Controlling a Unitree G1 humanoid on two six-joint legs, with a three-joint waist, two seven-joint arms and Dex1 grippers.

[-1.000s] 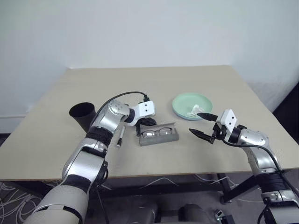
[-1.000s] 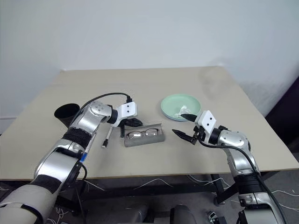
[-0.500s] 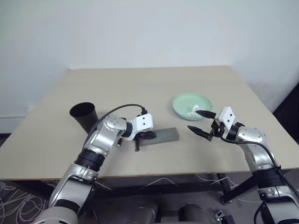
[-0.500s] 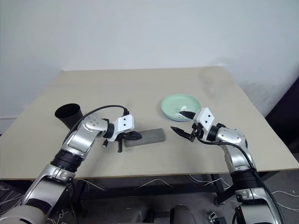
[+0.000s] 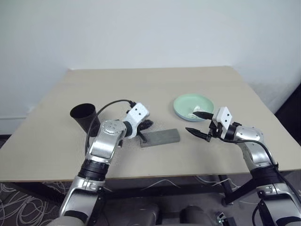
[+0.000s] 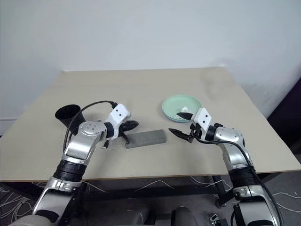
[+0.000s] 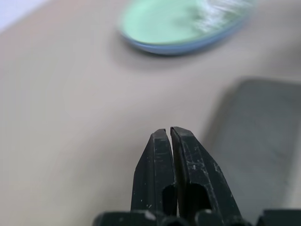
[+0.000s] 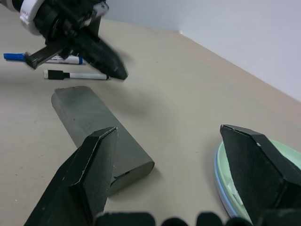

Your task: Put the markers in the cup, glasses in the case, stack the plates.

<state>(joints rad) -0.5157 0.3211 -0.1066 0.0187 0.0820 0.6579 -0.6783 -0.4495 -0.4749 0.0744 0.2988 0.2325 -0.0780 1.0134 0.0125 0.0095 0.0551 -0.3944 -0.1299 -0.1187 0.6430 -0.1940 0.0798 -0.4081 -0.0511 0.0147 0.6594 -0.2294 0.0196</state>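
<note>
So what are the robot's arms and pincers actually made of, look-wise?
Both arms are silvery metal segments with black bands at the joints. Each wrist carries a small white box and a looping black cable. The left gripper and right gripper each have two black, tapered, pointed fingers.

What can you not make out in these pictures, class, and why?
- Glasses: whether they lie inside the case, since its lid is shut.
- Markers: the left gripper covers part of them in the right wrist view.
- Plates: blurred in the left wrist view.
- White scrap on the plates: too small to identify.
</note>
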